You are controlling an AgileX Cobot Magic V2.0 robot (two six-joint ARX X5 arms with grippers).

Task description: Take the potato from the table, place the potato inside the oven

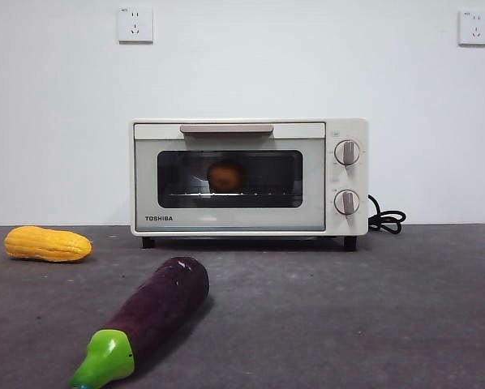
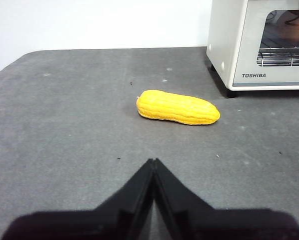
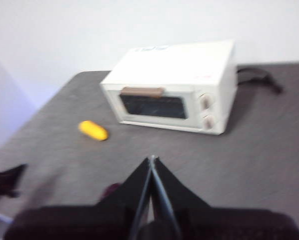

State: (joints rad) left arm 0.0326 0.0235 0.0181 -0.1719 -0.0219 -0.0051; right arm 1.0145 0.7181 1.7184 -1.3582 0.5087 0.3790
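Observation:
The cream-white oven (image 1: 249,177) stands at the back of the dark grey table (image 1: 348,316) with its glass door closed. Behind the glass the orange-brown potato (image 1: 225,176) rests on the wire rack. No arm shows in the front view. My left gripper (image 2: 153,161) is shut and empty, low over the table short of the corn, with the oven (image 2: 262,42) off to one side. My right gripper (image 3: 152,159) is shut and empty too, held high and well back from the oven (image 3: 172,90).
A yellow corn cob (image 1: 47,243) lies on the table left of the oven. A long purple eggplant (image 1: 149,318) with a green stem lies in front, near the camera. The oven's black cord (image 1: 386,217) coils at its right side.

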